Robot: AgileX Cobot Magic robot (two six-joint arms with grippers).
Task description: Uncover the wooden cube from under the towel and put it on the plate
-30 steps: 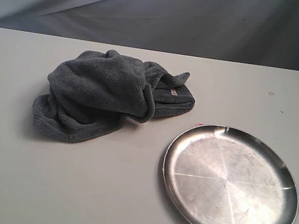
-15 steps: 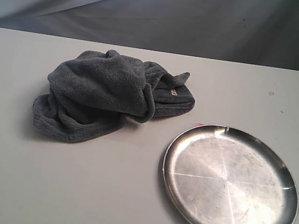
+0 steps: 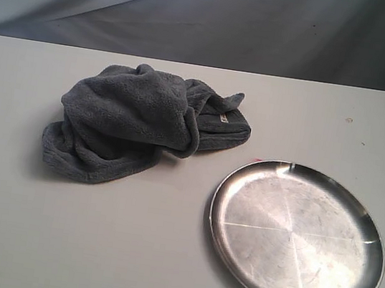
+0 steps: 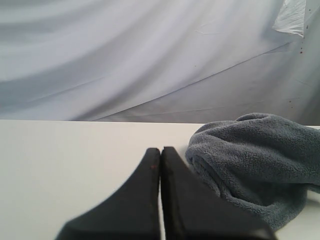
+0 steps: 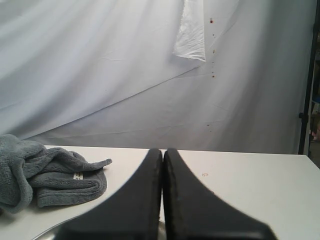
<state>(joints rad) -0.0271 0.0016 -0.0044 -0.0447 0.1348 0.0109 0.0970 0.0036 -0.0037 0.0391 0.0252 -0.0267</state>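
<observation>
The dark grey towel (image 3: 137, 123) lies bunched in a heap on the table, left of centre, its small sewn label facing right. The wooden cube is hidden; no part of it shows. To the right and nearer the front rests the round silver plate (image 3: 297, 236), with nothing on it. Neither arm appears in the exterior view. My left gripper (image 4: 161, 150) is shut with nothing in it, and the towel (image 4: 255, 160) lies just beyond it to one side. My right gripper (image 5: 163, 151) is shut too, holding nothing, with the towel (image 5: 47, 175) off to its side.
The white table (image 3: 90, 245) runs back to a grey-white cloth backdrop (image 3: 211, 16). A sliver of the plate's rim (image 5: 50, 231) shows below the right gripper. A small mark (image 3: 348, 119) sits on the table at the far right.
</observation>
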